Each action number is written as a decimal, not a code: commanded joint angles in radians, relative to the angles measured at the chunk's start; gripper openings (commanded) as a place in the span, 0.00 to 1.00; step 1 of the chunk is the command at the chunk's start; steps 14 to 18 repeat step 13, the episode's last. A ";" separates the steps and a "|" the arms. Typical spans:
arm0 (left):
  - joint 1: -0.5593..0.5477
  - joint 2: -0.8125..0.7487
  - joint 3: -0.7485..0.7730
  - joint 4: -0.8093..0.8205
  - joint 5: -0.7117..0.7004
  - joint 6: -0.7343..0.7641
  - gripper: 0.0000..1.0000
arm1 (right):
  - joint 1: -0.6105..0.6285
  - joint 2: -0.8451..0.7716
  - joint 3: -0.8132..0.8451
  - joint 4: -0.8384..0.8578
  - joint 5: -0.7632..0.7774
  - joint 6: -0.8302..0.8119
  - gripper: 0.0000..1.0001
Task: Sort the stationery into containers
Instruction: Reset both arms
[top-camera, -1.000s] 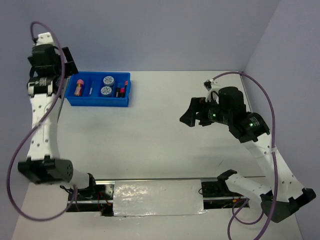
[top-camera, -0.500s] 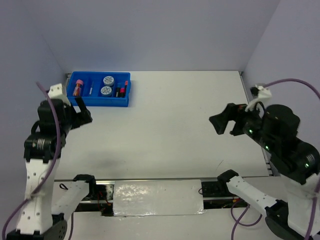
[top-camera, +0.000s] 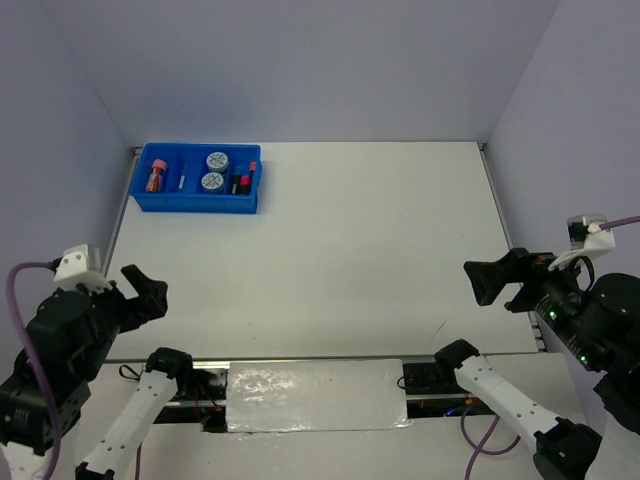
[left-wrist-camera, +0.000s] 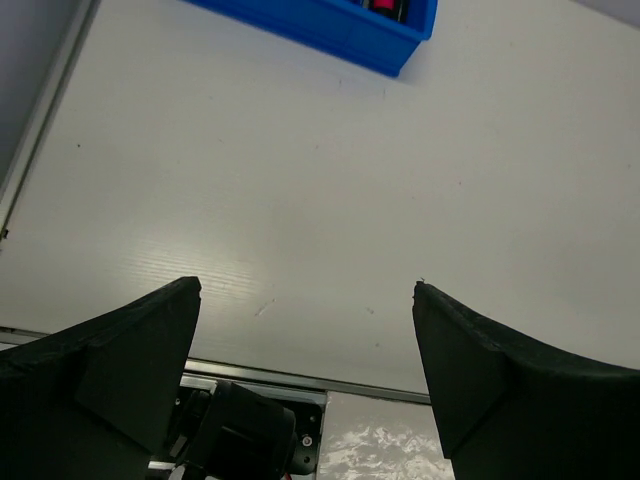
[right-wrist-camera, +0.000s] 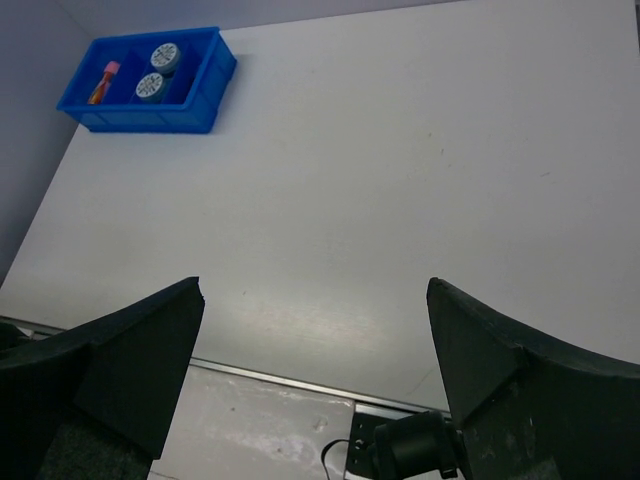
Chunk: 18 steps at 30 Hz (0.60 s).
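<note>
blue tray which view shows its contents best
Top external: it looks down on the whole blue tray, every compartment open to view. The right wrist sees it from a slant, far off; the left wrist catches only one corner at its top edge.

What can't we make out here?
Top view: beyond the discs, what lies in the tray is too small to identify.
Left wrist: tray cut off by the top edge; only a corner shows.
Right wrist: only the discs and a pink-capped tube show; the rest sits behind the tray's walls.
</note>
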 joint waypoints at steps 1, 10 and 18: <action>-0.006 -0.006 0.107 -0.089 -0.045 0.007 0.99 | 0.003 0.002 -0.031 -0.064 -0.008 -0.005 1.00; -0.006 0.077 0.258 -0.116 -0.108 0.009 0.99 | 0.005 -0.014 -0.047 -0.038 -0.009 -0.002 1.00; -0.006 0.088 0.275 -0.089 -0.100 0.003 0.99 | 0.003 -0.032 -0.071 -0.024 -0.026 0.010 1.00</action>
